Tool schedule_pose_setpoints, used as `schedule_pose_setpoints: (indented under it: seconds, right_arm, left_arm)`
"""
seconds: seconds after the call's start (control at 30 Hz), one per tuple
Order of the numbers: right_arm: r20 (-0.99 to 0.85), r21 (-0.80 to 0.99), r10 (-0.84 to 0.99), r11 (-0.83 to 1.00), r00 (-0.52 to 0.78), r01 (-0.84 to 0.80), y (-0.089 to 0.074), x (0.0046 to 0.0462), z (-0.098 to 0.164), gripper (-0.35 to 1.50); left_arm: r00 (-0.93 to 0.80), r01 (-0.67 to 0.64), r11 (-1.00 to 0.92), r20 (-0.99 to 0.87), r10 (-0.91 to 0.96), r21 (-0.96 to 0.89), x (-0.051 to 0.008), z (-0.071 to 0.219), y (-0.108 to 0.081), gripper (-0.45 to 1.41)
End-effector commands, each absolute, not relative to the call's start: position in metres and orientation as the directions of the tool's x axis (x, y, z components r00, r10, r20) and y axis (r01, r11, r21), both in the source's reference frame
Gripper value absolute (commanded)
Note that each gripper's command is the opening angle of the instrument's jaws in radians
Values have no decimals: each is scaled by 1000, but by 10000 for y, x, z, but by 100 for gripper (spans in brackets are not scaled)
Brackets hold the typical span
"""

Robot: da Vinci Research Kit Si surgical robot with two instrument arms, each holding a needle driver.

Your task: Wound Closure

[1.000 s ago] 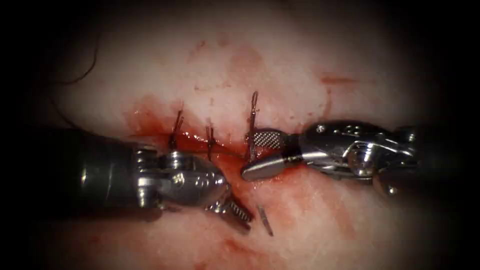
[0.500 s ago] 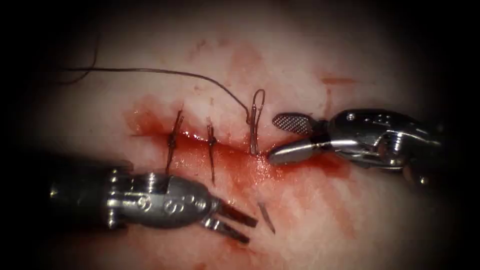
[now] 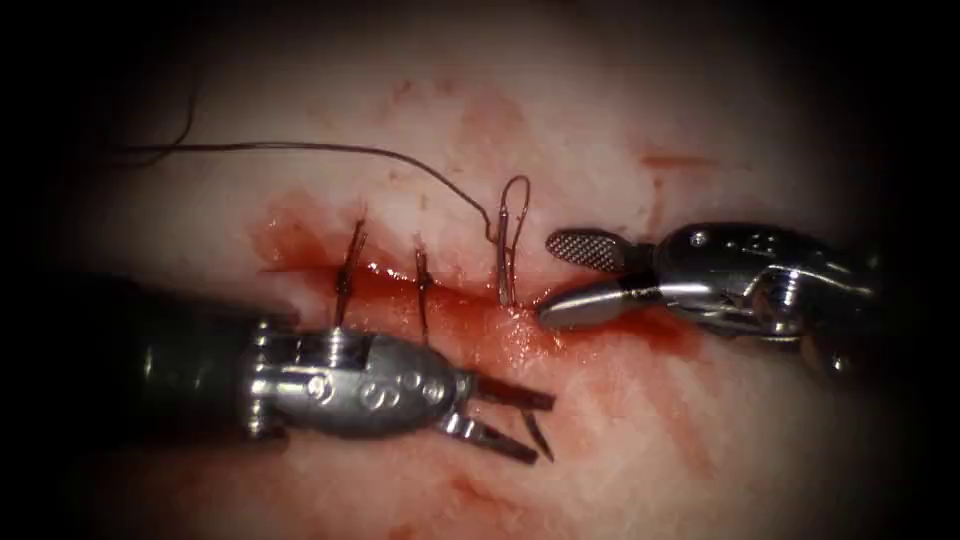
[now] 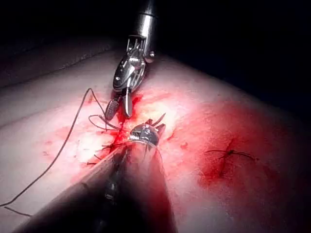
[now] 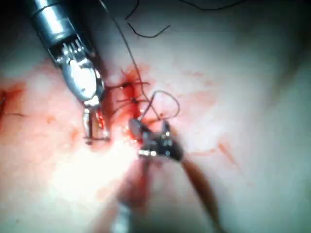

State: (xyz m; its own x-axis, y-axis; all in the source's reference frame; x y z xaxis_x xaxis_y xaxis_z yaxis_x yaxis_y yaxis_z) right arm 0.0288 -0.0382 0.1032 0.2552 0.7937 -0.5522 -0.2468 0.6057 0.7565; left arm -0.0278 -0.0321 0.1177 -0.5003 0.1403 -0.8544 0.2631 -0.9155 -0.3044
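Endoscope view: the tissue (image 3: 300, 200) is the biggest thing, pale with red fluid (image 3: 500, 340) spread along the cut (image 3: 400, 280). The left tool (image 3: 510, 425) lies below the cut with its jaws apart, holding nothing. The right tool (image 3: 570, 275) sits at the right end of the cut, jaws apart too, also holding nothing. Three stitches cross the cut, and the rightmost stitch (image 3: 508, 250) has a small loop on top. A long thread (image 3: 300, 147) runs from that loop away to the left over the tissue. A small thin dark piece (image 3: 538, 437) lies just beside the left tool's tips; it may be the needle, but I cannot tell.
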Motion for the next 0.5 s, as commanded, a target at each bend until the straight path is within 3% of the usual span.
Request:
schedule_pose_setpoints:
  seconds: [0.03, 0.3, 0.4, 0.5]
  right_arm:
    - [-558, 753, 790, 611, 256, -244, -384, 296, 1036, 89]
    - [-558, 753, 790, 611, 256, -245, -384, 296, 1036, 88]
    - [-557, 753, 790, 611, 255, -246, -384, 295, 1036, 88]
    - [-557, 754, 791, 610, 255, -245, -383, 294, 1035, 86]
  left_arm:
    - [-500, 267, -915, -855, 138, -304, -284, 1185, -324, 34]
    - [-506, 263, -912, -850, 146, -313, -289, 1194, -324, 31]
    - [-517, 212, -922, -838, 175, -324, -294, 1194, -323, 17]
    - [-515, 154, -922, -825, 232, -356, -297, 1191, -326, -21]
